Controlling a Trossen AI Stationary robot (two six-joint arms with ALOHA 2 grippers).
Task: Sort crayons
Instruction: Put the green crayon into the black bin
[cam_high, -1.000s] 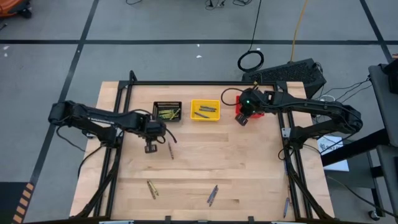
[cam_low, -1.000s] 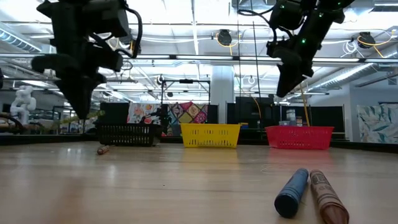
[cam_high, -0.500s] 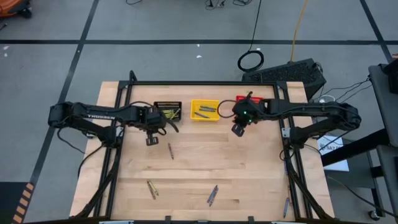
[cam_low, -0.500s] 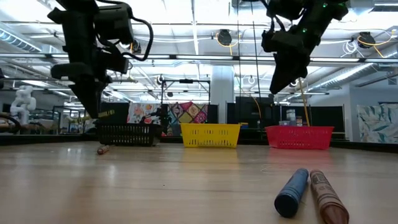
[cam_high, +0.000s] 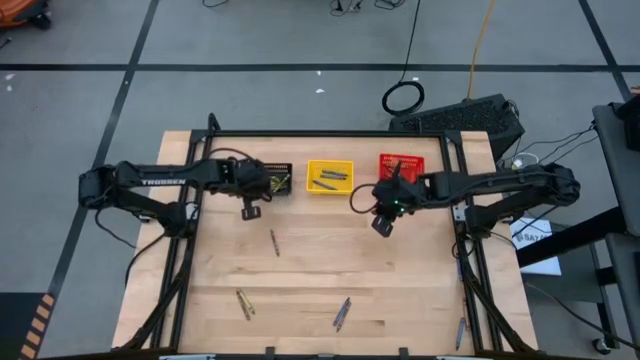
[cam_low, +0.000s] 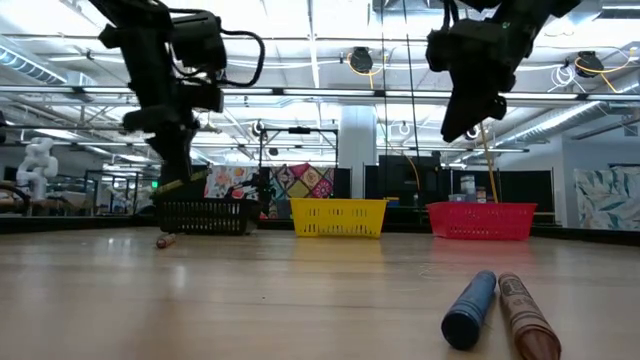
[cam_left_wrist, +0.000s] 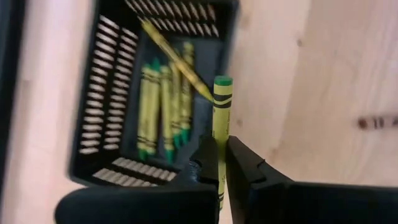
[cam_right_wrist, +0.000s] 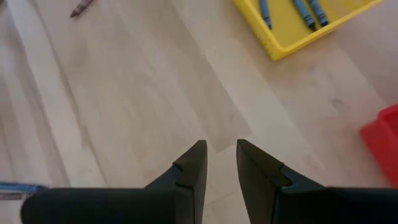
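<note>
Delivery step under way, judging by the layout: left hand (cam_left_wrist: 219, 144) clenched on a thin olive-yellow wax crayon with a green tip (cam_left_wrist: 222, 112), raised above the pale wooden worktop (cam_high: 400, 290) just beside the near edge of the black mesh plastic basket (cam_left_wrist: 99, 93). Inside that basket, a row of matching olive-yellow sticks (cam_left_wrist: 163, 112), so apparently the right bin for this colour. Held crayon pointing past the fingertips along the basket's outer wall, seemingly not yet over the opening. Next move, as a judgement: carry the hand a little further over the rim, keep the stick clear of the mesh wall, then release so as to drop it among its fellows rather than onto the wood outside. Right hand (cam_right_wrist: 221, 152) released and grasping nothing, fingers parted, hanging over bare wood near the square yellow mesh basket (cam_high: 312, 166) with its blue sticks and the red mesh basket (cam_high: 384, 159); probably free to fetch the next one. Sorting well along but unfinished: loose crayons lying on the worktop, one near the middle (cam_high: 273, 241), an olive-yellow one (cam_high: 243, 303) and a bluish one (cam_high: 341, 313) toward the front edge, another at the front right (cam_high: 459, 333).
</note>
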